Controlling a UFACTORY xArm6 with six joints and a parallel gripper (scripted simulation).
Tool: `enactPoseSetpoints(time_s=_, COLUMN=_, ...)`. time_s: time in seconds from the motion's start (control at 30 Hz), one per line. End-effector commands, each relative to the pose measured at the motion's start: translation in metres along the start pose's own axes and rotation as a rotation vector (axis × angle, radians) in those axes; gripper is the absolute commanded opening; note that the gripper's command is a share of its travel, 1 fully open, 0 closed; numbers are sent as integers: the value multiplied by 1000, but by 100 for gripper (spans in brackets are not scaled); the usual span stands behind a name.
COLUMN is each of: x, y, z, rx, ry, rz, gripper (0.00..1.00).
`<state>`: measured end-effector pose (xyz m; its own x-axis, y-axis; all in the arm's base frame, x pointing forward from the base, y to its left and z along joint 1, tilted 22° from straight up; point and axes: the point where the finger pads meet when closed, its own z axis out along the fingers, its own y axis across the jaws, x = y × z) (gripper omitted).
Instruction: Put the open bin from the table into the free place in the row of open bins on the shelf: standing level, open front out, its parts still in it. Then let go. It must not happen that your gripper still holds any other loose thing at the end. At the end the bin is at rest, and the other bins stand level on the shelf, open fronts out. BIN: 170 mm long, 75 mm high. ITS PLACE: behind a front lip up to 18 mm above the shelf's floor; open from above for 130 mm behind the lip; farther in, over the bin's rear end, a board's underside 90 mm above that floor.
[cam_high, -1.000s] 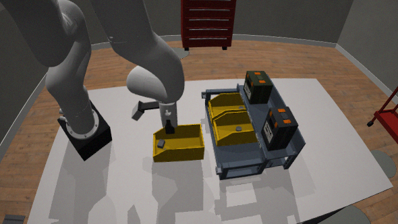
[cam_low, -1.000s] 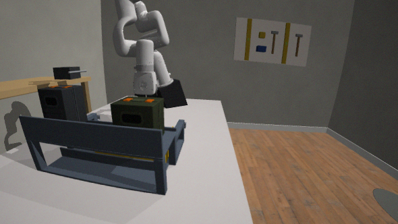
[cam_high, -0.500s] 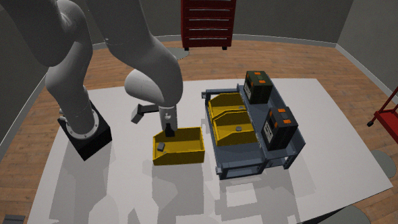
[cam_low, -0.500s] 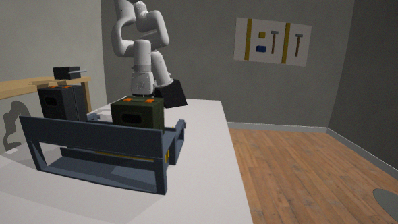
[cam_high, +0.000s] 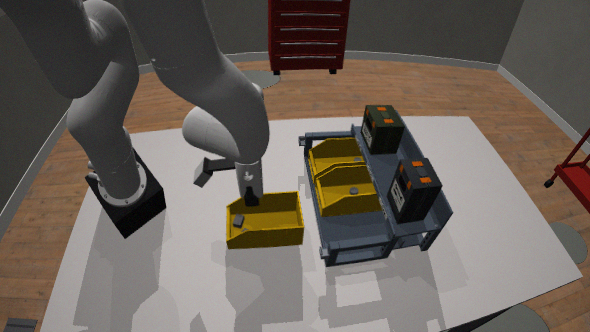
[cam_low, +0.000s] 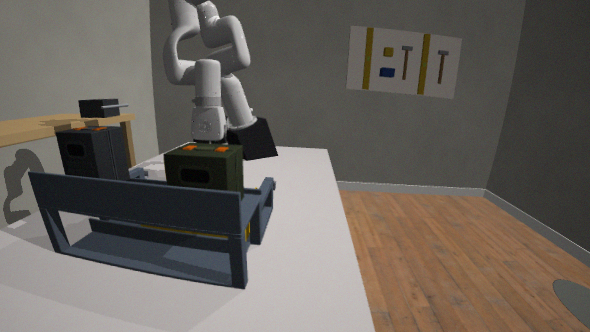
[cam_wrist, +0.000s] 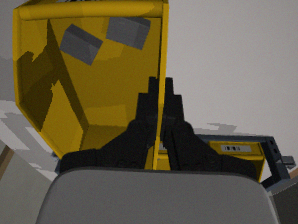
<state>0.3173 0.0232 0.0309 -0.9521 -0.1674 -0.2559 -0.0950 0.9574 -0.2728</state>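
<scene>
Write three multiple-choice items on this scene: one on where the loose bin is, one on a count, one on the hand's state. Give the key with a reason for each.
1. Where is the loose yellow bin?
A. In the shelf's free place
B. In front of the shelf, outside it
C. On top of a dark case

2. How many yellow bins stand in the shelf row?
A. Two
B. Three
C. None

3. What is the hand doing?
A. Open above the bin
B. Shut on nothing
C. Shut on the bin's side wall

Key: 1 B, the top view shows it beside the shelf front. 2 A, two bins sit side by side. 3 C, the wrist view shows a finger on each side of the thin wall.
</scene>
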Motion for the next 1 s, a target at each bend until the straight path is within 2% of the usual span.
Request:
enactPoseSetpoints(time_s=0.0, x=-1, y=-7, z=0, rx=-1, ry=-2, rz=1, gripper=0)
enactPoseSetpoints(time_s=0.37, x=-1, y=-7, z=0, rx=-1, ry=-2, rz=1, gripper=0)
enactPoseSetpoints(time_s=0.53, x=1, y=-30, z=1, rx=-1, ry=-2, rz=1, gripper=0)
enactPoseSetpoints(time_s=0.97, x=1, y=-30, z=1, rx=-1, ry=-2, rz=0, gripper=0)
